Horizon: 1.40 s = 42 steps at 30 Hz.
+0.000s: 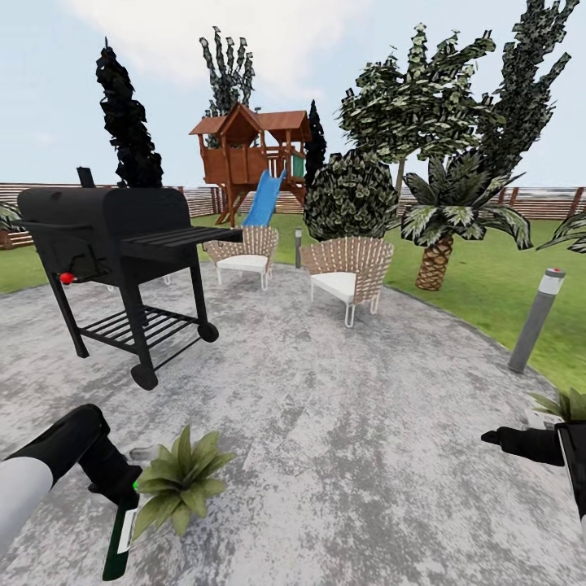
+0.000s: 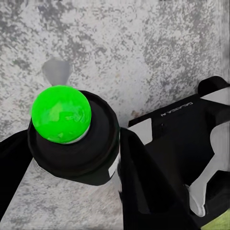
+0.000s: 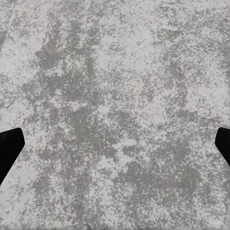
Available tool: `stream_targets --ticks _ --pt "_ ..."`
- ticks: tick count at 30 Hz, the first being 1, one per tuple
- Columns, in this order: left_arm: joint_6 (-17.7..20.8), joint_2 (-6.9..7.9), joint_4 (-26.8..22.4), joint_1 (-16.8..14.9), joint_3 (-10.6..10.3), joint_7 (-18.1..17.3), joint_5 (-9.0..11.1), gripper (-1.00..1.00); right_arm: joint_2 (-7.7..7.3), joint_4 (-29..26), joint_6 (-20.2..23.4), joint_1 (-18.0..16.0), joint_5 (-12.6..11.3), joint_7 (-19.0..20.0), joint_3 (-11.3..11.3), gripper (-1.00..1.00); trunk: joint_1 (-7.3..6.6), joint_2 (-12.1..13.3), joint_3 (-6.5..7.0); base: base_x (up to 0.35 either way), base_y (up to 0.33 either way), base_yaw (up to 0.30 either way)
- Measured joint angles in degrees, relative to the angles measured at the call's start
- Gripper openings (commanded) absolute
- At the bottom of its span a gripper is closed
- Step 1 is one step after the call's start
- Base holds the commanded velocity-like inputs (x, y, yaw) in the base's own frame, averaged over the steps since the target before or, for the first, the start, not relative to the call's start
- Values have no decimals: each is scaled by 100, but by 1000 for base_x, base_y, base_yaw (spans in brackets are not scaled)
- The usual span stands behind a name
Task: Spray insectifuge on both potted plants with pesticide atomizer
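- The left gripper [image 1: 122,487] sits at the lower left of the head view, its fingers clamped on the spray bottle [image 1: 118,541], whose dark green body hangs down below it with a white label on its side.
- In the left wrist view the bottle [image 2: 72,139] is seen from above as a dark round body with a bright green ball on top, pinched between the black fingers [image 2: 143,182]; the nozzle itself is hard to make out from this angle.
- A potted plant [image 1: 181,480], a low rosette of pointed green leaves, stands on the patio [image 1: 342,423] just beside the held bottle, on its right.
- The second potted plant [image 1: 561,404] shows as a tuft of leaves at the patio's right edge, close above the right gripper [image 1: 492,438].
- The right gripper hangs empty over the grey paving; in the right wrist view its two fingers [image 3: 9,148] are spread wide apart at the edges of the picture.
- A black grill [image 1: 122,244] stands on the patio at the left, well behind the plant.
- Two wicker chairs [image 1: 346,273] stand at the far side of the patio.
- A grey lamp post [image 1: 537,319] leans at the patio's right rim, with lawn, a palm tree [image 1: 443,224] and a wooden playhouse [image 1: 248,155] with a blue slide beyond.
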Motion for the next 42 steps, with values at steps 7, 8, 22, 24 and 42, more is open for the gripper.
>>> stream_targets --ticks 7,8,22,24,42 --pt "-3 -142 -10 1 24 1 5 -100 1 5 -1 -3 3 -4 -8 100 0 0 -6 0 0 50" --pt "-1 -142 -8 1 25 0 6 -100 1 5 -1 -2 2 -5 -8 100 0 0 -12 0 0 173" --pt "-2 -145 -5 1 16 9 498 -100 1 6 -1 -1 7 -5 -5 100 0 0 -100 0 0 194" --pt "-2 -146 -3 1 11 14 500 -100 2 9 -1 -1 9 -7 -2 100 0 0 -113 0 0 196" --pt "-20 -424 0 0 1 35 481 -100 5 9 -4 0 8 -5 8 100 0 0 -181 0 0 102"
